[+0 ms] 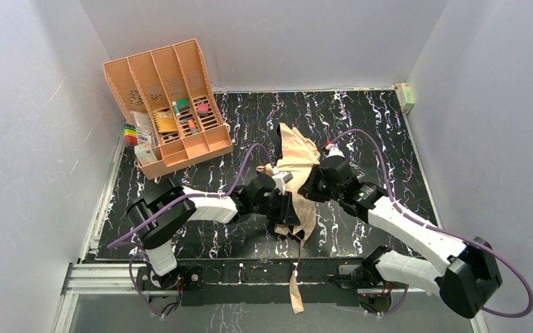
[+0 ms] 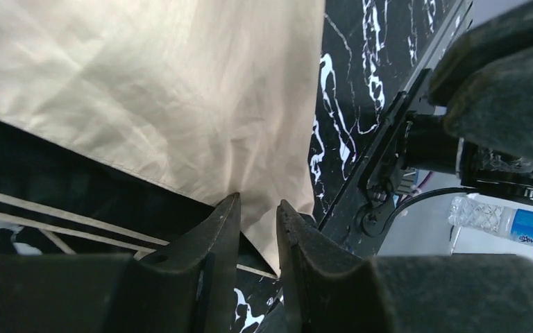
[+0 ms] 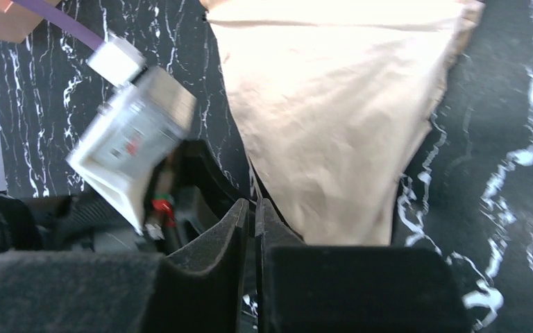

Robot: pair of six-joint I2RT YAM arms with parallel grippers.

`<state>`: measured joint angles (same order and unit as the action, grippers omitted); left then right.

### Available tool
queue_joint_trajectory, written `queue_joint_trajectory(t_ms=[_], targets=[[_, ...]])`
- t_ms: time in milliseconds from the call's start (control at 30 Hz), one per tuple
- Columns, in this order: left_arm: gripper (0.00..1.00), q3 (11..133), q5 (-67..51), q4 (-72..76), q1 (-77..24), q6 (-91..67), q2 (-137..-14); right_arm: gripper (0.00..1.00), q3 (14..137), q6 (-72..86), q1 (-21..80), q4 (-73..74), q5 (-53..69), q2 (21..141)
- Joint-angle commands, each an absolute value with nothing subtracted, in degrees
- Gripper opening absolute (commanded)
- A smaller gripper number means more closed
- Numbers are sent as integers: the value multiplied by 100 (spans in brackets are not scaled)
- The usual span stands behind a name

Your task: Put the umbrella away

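The umbrella [image 1: 297, 154] lies on the black marbled table [image 1: 382, 139] at mid-table, its pale peach fabric loose and crumpled, and a fabric strap [image 1: 295, 291] hangs over the near edge. My left gripper [image 1: 288, 211] sits at the canopy's near end. In the left wrist view the left gripper [image 2: 258, 200] is open by a narrow gap, with a corner of the umbrella fabric [image 2: 180, 104] showing at the tips. My right gripper [image 1: 310, 187] is at the fabric's right edge. In its wrist view the right gripper [image 3: 252, 202] stands open by a thin slit, nothing seen in it, with umbrella fabric [image 3: 333, 118] just beyond.
An orange slotted organizer [image 1: 170, 104] with small items stands at the back left. A small pale box [image 1: 406, 97] sits at the back right corner. White walls close in three sides. The two wrists are close together; the left arm's camera module [image 3: 132, 146] is beside the right fingers.
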<state>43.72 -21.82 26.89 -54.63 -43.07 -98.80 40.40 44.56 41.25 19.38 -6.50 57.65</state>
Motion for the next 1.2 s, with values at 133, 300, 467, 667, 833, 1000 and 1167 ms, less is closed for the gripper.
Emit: queue_joint_trajectory(t_ms=[133,300,467,667,833,1000,1167], targets=[[23,4061,-1985,3348,-5658,-4502,-10125,14,3755,4481,4055,576,-187,6725],[23,3929,-1903,3235,-5666,-4465,-9926,7,3216,4705,4048,379,-324,7031],[23,3914,-1709,2707,-5664,-4340,-9416,2,2579,4813,4040,53,-266,7120],[32,4291,-1107,1299,-5346,-3959,-8150,0,2139,4966,4040,-11,-388,7158],[69,5564,-1288,240,-4196,-3544,-7793,0,1786,5070,4040,-168,-333,7155],[95,8025,-1445,-1266,-3323,-3387,-9253,0,1567,5138,4039,-371,-211,7303],[98,9622,-1774,-1724,-2935,-3979,-10727,0,1537,5142,4038,-436,-145,7348]])
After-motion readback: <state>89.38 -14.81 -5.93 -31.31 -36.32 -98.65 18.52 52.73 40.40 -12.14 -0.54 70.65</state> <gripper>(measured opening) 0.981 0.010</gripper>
